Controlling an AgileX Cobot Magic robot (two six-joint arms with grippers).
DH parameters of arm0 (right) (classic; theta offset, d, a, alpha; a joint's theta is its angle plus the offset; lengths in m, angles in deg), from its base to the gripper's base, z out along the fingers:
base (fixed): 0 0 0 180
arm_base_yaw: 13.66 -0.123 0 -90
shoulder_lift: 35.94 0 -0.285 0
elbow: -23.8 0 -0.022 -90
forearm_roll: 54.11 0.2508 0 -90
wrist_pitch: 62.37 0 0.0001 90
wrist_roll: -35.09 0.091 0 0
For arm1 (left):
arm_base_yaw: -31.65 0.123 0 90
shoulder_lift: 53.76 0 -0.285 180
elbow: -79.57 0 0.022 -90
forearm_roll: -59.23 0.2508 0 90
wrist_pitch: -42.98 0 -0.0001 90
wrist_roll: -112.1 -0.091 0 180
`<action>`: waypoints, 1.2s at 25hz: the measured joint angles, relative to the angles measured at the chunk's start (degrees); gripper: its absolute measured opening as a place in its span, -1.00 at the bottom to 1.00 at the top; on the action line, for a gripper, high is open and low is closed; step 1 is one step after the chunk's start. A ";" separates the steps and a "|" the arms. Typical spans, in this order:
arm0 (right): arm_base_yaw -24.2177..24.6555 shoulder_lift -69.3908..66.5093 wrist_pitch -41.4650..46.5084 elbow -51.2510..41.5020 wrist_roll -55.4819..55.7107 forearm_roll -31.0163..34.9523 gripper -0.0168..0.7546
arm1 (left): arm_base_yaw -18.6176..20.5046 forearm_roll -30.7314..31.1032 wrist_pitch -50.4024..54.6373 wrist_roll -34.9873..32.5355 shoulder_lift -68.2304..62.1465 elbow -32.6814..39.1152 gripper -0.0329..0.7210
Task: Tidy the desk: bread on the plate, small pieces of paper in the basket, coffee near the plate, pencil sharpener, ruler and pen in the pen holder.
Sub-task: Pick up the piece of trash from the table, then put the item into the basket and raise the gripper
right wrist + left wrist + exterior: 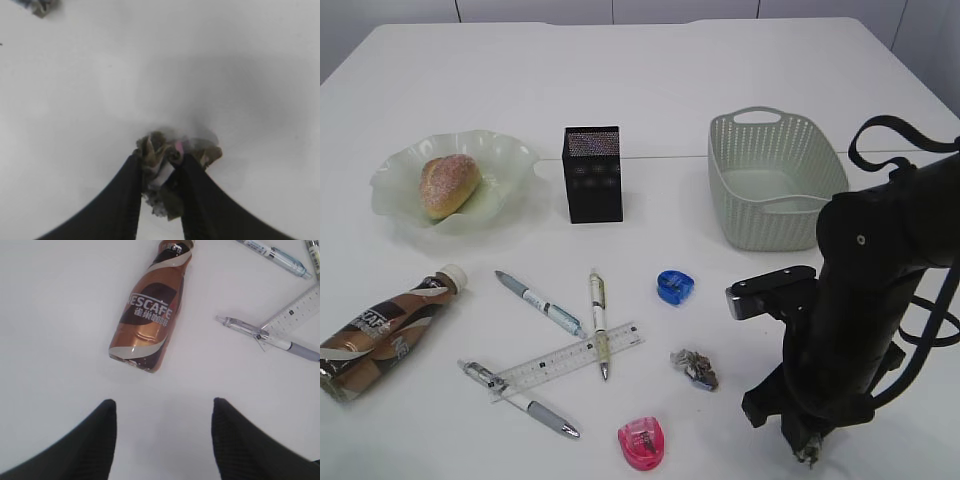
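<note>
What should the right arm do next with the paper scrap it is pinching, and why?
Probably lift it straight up. The right claw has its fingers closed around a crumpled scrap low at the desk, and the basket stands further back, its walls higher than the claw, so the scrap likely needs height before going over the rim.

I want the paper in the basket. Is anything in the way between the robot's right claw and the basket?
Nothing visible. The right gripper is closed on a paper wad at the desk's near right edge. The basket sits straight behind it, with only bare desk between. The second paper wad lies off to the left.
</note>
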 joint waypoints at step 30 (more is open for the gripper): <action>15.31 -3.40 -7.49 36.10 2.33 0.96 -0.50 | 0.00 -0.33 0.00 0.00 0.00 0.00 0.26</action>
